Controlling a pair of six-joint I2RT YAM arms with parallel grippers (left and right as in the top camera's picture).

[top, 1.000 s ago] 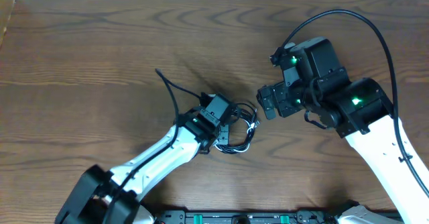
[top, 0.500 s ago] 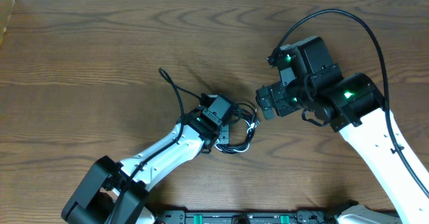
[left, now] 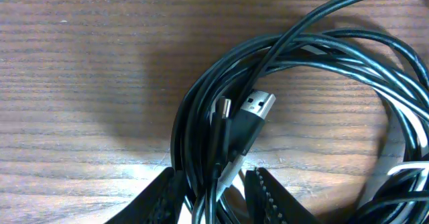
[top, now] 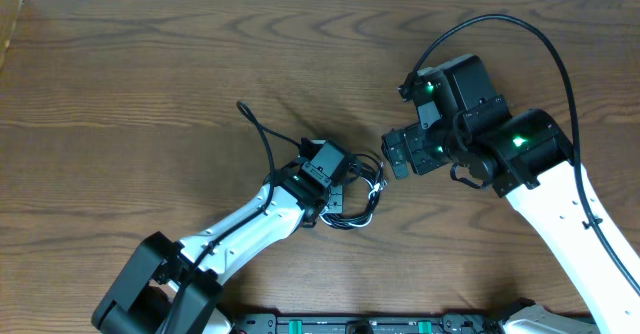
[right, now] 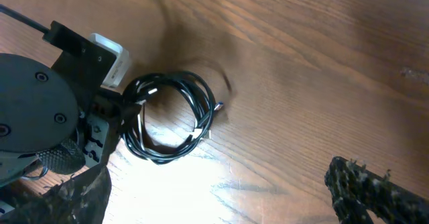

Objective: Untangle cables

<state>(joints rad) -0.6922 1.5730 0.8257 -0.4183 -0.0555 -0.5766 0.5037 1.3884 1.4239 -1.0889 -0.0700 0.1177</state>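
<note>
The black cable (top: 352,220) and the white cable (top: 377,186) lie wound together in one small coil at the table's middle. My left gripper (top: 338,196) sits on the coil's left side, its fingers (left: 214,197) partly open around several strands. In the left wrist view a black USB plug (left: 253,113) lies across the black loops, and the white cable (left: 397,165) shows at the right edge. My right gripper (top: 398,156) is open and empty, just right of the coil. The right wrist view shows its fingers (right: 214,197) wide apart, with the coil (right: 201,93) ahead of them.
The table (top: 150,94) is dark wood. A thick black arm wire (top: 255,124) loops up from my left wrist, and another (top: 520,24) arcs over my right arm. My left arm's body (right: 33,110) fills the left of the right wrist view.
In the first half second my left arm shifted slightly and my right arm moved a little to the left. Since then nothing has visibly moved.
</note>
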